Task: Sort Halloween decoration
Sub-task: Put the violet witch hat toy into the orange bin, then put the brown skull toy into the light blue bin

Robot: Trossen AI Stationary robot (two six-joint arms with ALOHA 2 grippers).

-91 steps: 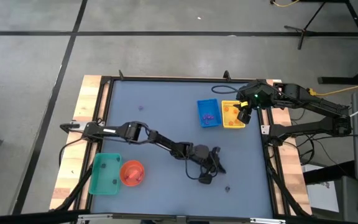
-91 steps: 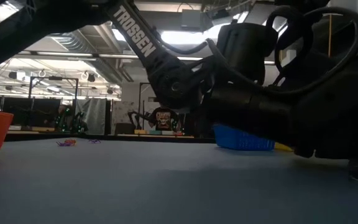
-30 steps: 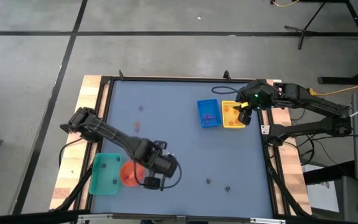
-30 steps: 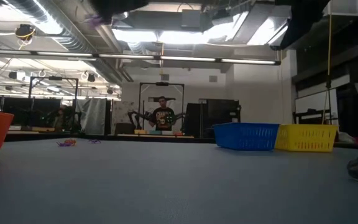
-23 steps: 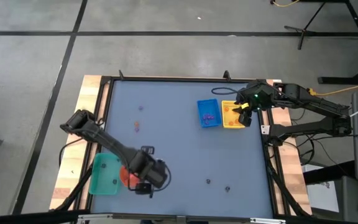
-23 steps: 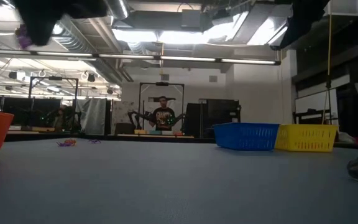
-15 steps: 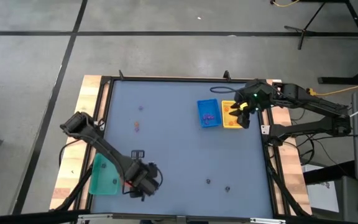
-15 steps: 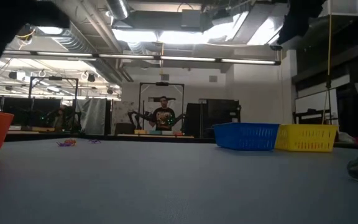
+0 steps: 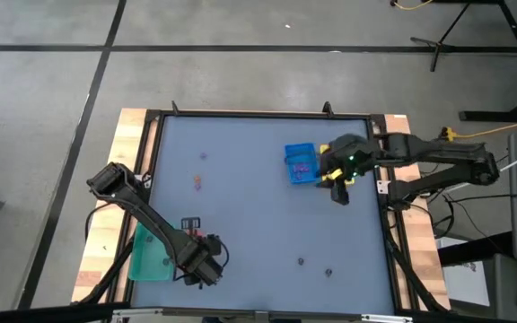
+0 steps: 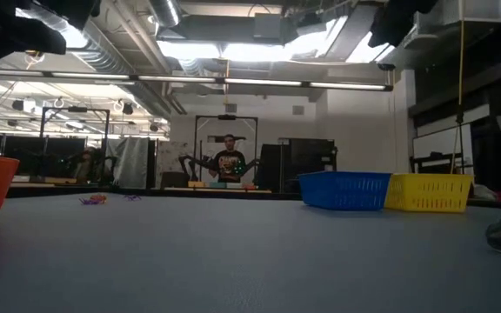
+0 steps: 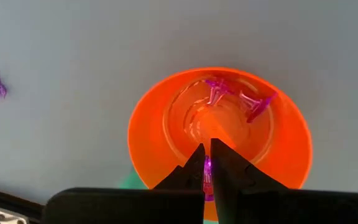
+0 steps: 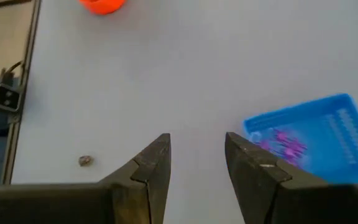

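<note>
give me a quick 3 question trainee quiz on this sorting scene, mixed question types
1. True or false: the left claw is pinching a purple piece above the orange bowl.
2. Which tray already holds purple pieces? A) blue tray B) green tray C) no tray
3. Fill in: the right claw has its fingers ____.

Key:
1. True
2. A
3. open, holding nothing

Halloween decoration: tiny purple piece [image 11: 207, 172] pinched in left pincer [image 11: 207, 169] above orange bowl [image 11: 148, 130]; purple pieces [image 11: 236, 96] inside bowl; dark pieces [image 9: 313, 266] on counter [image 9: 249, 211] at 5 o'clock.
</note>
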